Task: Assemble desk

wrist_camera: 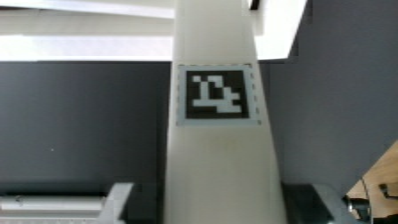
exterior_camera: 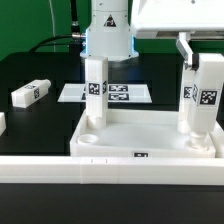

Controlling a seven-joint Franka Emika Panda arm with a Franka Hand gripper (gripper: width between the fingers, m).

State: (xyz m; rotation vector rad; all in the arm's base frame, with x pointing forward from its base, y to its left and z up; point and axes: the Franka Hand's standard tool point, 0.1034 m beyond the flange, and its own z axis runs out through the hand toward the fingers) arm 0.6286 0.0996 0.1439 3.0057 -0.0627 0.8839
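Jaws: the gripper (exterior_camera: 200, 58) straddles the upper end of the right-hand leg (exterior_camera: 203, 100). One finger (exterior_camera: 184, 48) lies against the leg's side; the leg is clamped.

Wrist view: this leg (wrist_camera: 217, 150) fills the centre of the frame, w/ its tag (wrist_camera: 217, 95) facing the camera.

Held-side leg: upright, lower end in the tabletop (exterior_camera: 140, 135) at the corner on the exterior view's right.

2nd leg (exterior_camera: 95, 95): upright in the tabletop's rear corner on the exterior view's left.

3rd leg (exterior_camera: 30, 93): lies flat on the black table (exterior_camera: 45, 125), well apart from the tabletop, on the exterior view's left.

Marker board (exterior_camera: 125, 93): flat on the table behind the tabletop, partly behind the left upright leg as seen.
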